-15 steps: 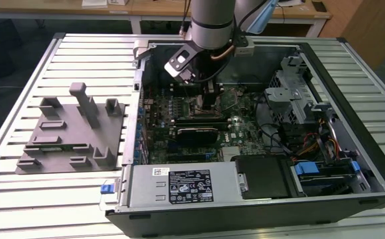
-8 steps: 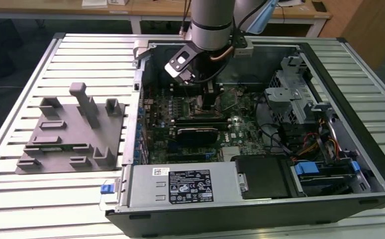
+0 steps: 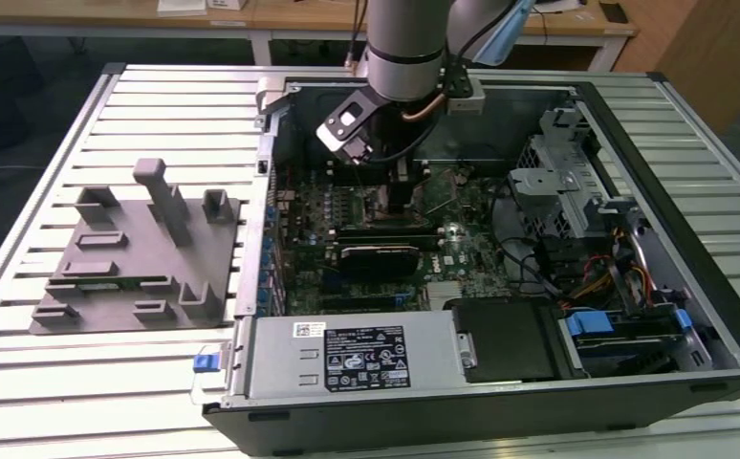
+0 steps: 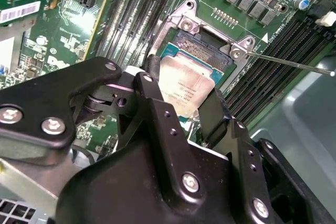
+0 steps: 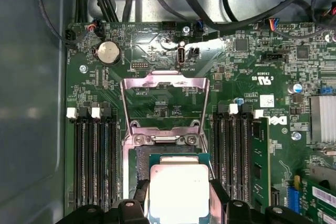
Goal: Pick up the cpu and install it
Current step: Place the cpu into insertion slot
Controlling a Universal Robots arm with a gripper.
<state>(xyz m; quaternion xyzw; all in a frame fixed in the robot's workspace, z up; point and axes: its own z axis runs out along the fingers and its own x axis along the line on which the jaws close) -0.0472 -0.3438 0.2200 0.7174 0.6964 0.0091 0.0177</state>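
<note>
Silver-topped cpu point(image 5: 178, 182), lower centre in the first wrist view, clamped in my tool point(image 5: 179, 205) over the socket point(image 5: 140, 163); I'd keep it level, square.

Your robot's arm point(image 3: 402, 43) was a grey tube with a pale band; its hand point(image 4: 181, 90) was matte black, studded with silver screws point(image 4: 190, 182).

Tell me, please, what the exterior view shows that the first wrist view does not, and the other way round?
The exterior view gives the arm over the open computer case, the gray fixture blocks on the slatted table, and the power supply. The first wrist view gives the cpu held between the jaws above the socket, with the load plate raised. Both show the motherboard.
</note>
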